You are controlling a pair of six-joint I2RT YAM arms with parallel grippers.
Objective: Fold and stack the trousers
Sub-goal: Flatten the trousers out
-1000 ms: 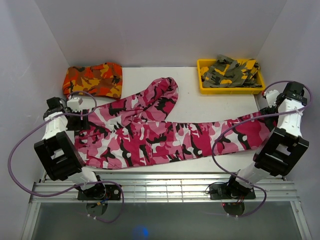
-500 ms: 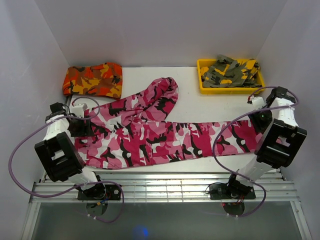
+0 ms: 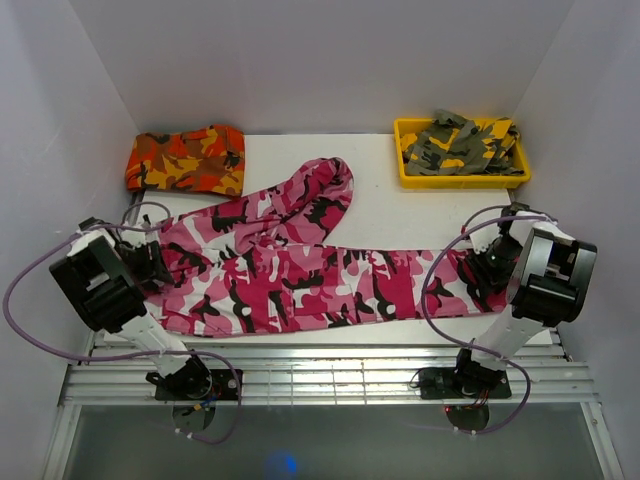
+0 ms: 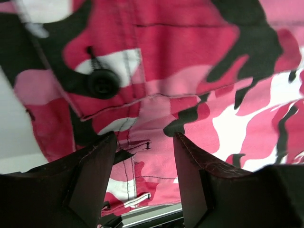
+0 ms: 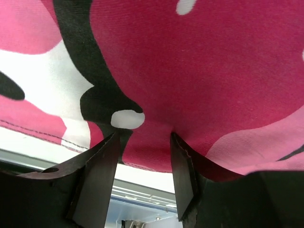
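The long fabric trousers [image 3: 300, 275] in pink, magenta, white and black camouflage print lie spread over the white tabletop [image 3: 420, 215]. The waist is at the left edge. One leg runs along the near edge toward the right edge, and the other leg bends away toward the middle of the far edge.

My left claw [image 3: 150, 262] is down on the waist at the left edge. In the left wrist view its jaws stand a little apart, with waistband cloth in the gap, just beside a black round button [image 4: 102, 83]. My right claw [image 3: 493, 265] is down on the hem of the long leg, near the right edge. There too the jaws stand a little apart, and the pink cloth bulges between them. For both claws I cannot tell if the cloth is already pinched or only lies in the gap.

I judge that the step in hand is taking hold of the two ends, so the folding itself is not yet done. The next move calls for opening both claws to let go of the cloth. After that I should move the claws off and leave the trousers spread.

The stacking place is probably the folded orange-red camouflage cloth [image 3: 187, 160] at the far left corner. The yellow plastic bin [image 3: 408, 170] at the far right corner holds olive-grey camouflage cloth [image 3: 460, 145].
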